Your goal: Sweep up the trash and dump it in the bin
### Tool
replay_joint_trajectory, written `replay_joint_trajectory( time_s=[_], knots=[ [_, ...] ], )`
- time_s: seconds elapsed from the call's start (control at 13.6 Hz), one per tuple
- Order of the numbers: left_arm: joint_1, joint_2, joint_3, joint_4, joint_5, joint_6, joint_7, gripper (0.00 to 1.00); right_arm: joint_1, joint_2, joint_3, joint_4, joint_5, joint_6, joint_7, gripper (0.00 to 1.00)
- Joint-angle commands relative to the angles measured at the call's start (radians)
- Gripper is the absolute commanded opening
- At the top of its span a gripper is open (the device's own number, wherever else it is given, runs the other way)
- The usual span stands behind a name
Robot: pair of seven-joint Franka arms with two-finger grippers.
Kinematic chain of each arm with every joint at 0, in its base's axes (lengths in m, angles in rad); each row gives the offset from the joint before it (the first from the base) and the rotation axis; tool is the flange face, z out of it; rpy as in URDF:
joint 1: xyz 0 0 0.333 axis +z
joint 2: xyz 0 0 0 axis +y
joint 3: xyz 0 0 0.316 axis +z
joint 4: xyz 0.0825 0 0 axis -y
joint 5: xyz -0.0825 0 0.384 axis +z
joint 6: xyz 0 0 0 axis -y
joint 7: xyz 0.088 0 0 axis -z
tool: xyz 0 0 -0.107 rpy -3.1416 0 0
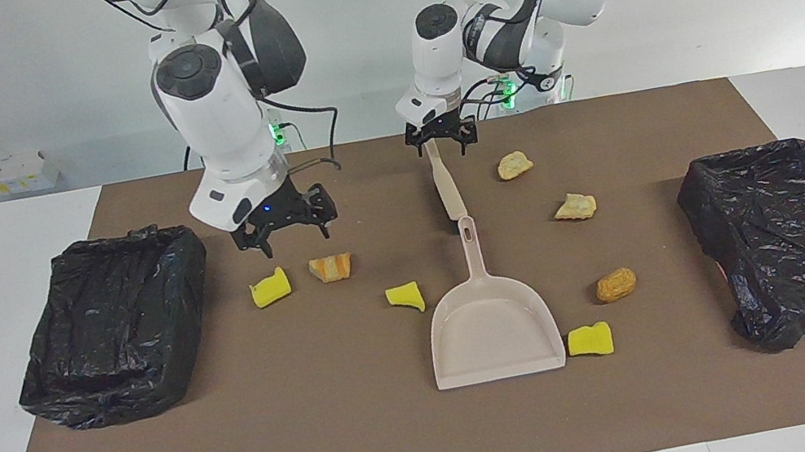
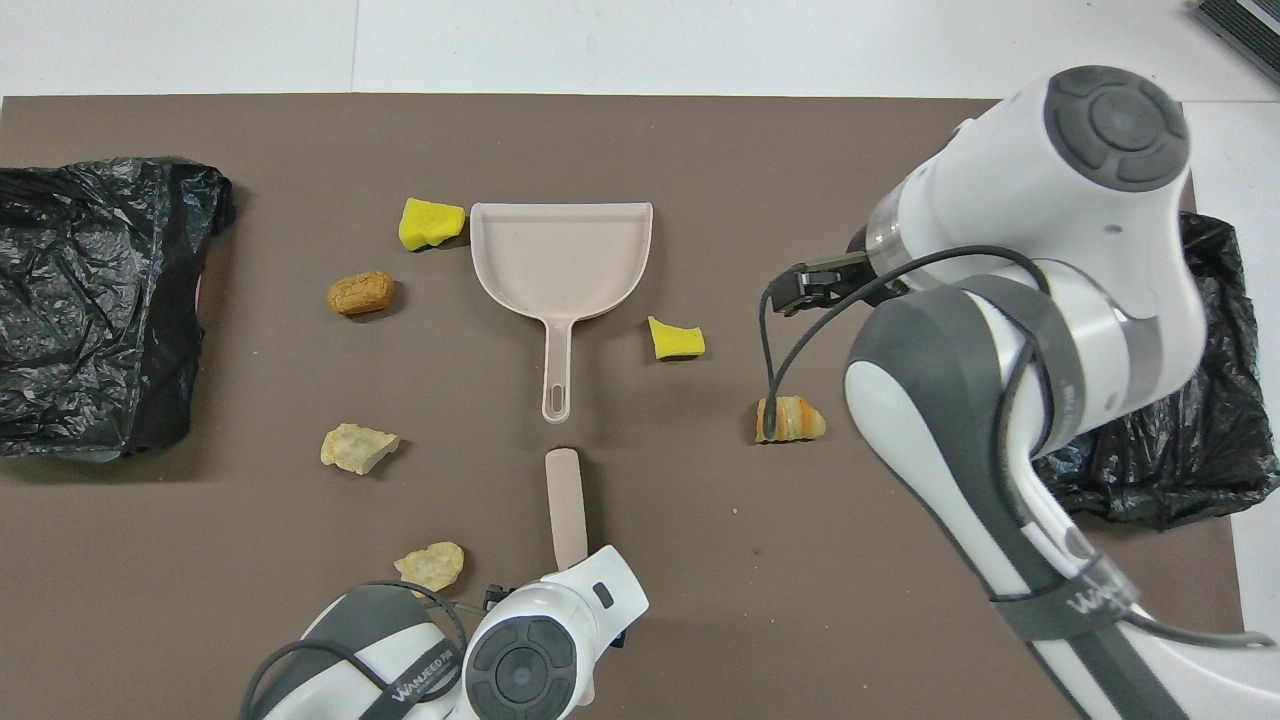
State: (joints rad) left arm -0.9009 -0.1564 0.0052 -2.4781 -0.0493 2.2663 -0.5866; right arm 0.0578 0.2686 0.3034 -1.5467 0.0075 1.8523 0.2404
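A brown mat (image 1: pixel 375 446) is seen spread over the white table, with seven pieces of trash scattered on it. Near the right arm's end lie a yellow chunk (image 1: pixel 270 288) and a striped orange pastry piece (image 1: pixel 331 267); in the overhead view the chunk is hidden under the right arm, and a cable crosses the pastry piece (image 2: pixel 790 419). Another yellow chunk (image 1: pixel 406 296) lies just beside the beige dustpan (image 1: pixel 492 326), and a third (image 1: pixel 590 340) rests at the dustpan's open edge. Toward the left arm's end, a brown lump (image 1: pixel 616 285) and two pale tan lumps (image 1: pixel 575 207) (image 1: pixel 514 165) are found. The right gripper (image 1: pixel 284 228) hangs over the mat above the yellow chunk and the pastry piece, its fingers spread apart and nothing held. The left gripper (image 1: pixel 441 141) is lowered over the handle end of the beige brush (image 1: pixel 445 184), fingers parted, though contact with the handle cannot be made out; in the overhead view this end of the brush is covered by the left arm. Two bins lined with black bags are placed at the mat's ends (image 1: pixel 110 327) (image 1: pixel 797 235); one (image 2: pixel 95 300) is cut off by the overhead view's edge, the other (image 2: pixel 1230 440) largely hidden by the right arm.
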Motion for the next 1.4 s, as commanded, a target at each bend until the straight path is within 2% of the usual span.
replay_joint_trajectory(
  time_s=[0.0,0.15,0.29,0.59,0.66,0.74,0.96,1.1,1.25,1.33],
  knots=[
    [-0.048,-0.028,0.018,-0.048,0.005,0.027,-0.056,1.0,0.04,0.064,0.017,0.033,0.012,0.072,0.113,1.0],
    [-0.075,-0.028,0.018,-0.051,0.005,0.027,-0.079,0.98,0.094,0.105,0.019,0.036,0.012,0.154,0.21,1.0],
    [-0.075,-0.025,0.018,-0.048,0.005,0.029,-0.081,0.89,0.128,0.148,0.019,0.054,0.011,0.2,0.264,1.0],
    [-0.075,-0.025,0.019,-0.048,0.003,0.018,-0.091,0.27,0.213,0.233,0.014,0.072,-0.001,0.313,0.368,1.0],
    [-0.067,-0.023,0.021,-0.044,0.003,0.013,-0.104,0.08,0.232,0.25,0.011,0.076,-0.003,0.33,0.402,1.0],
    [-0.061,-0.02,0.022,-0.041,0.003,0.01,-0.102,0.0,0.243,0.264,0.011,0.077,-0.003,0.343,0.427,1.0],
    [-0.035,-0.025,0.025,-0.012,0.003,-0.03,-0.097,0.0,0.293,0.303,0.003,0.079,-0.041,0.384,0.441,1.0],
    [-0.001,-0.041,0.033,0.021,0.005,-0.137,-0.093,0.0,0.307,0.313,0.005,0.079,-0.081,0.386,0.464,1.0],
    [0.062,-0.092,0.033,0.031,0.011,-0.204,-0.084,0.0,0.324,0.316,0.005,0.069,-0.103,0.38,0.474,0.88],
    [0.088,-0.113,0.033,0.031,0.016,-0.224,-0.084,0.0,0.324,0.316,0.005,0.069,-0.104,0.375,0.474,0.87]
  ],
)
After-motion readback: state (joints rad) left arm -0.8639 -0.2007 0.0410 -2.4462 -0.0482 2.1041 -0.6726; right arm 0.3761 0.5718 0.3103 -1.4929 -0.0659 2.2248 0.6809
